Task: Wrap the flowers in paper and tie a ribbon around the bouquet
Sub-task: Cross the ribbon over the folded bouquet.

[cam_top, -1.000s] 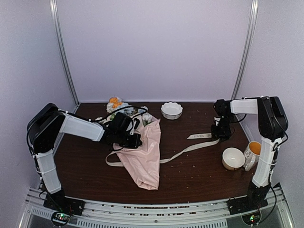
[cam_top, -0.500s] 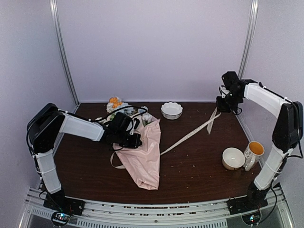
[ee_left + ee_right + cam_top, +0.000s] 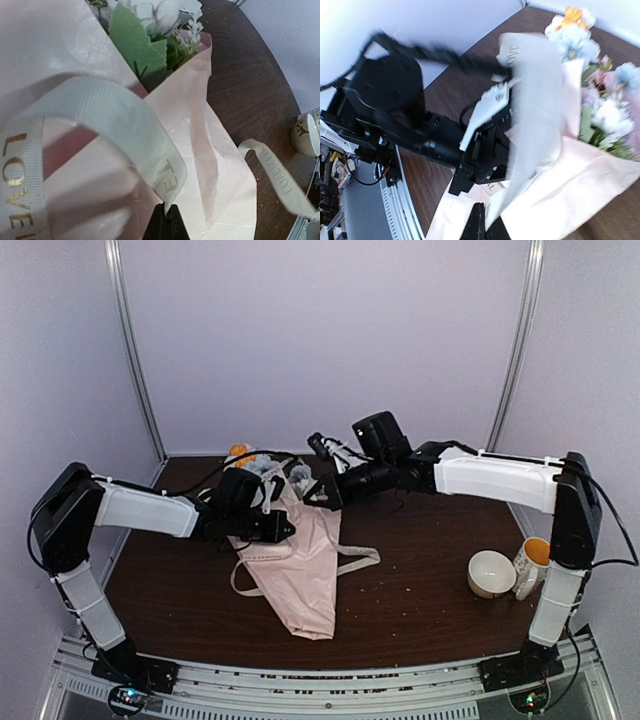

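Pinching the ribbon [image 3: 115,115] tight in the left gripper [image 3: 285,529] over the paper [image 3: 310,595] of the bouquet [image 3: 298,545] lying on the table [image 3: 430,585], and clenching another stretch of it in the right gripper [image 3: 321,493] just beside the flowers [image 3: 245,456].

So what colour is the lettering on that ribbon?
Gold, on a cream ribbon; the left wrist view shows it best.

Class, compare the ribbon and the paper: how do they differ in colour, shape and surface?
The paper is pale pink, while the ribbon is cream. The paper is a broad, crinkled sheet, and the ribbon is a long narrow strip. The ribbon carries gold lettering, and the paper is plain. Both are thin and limp.
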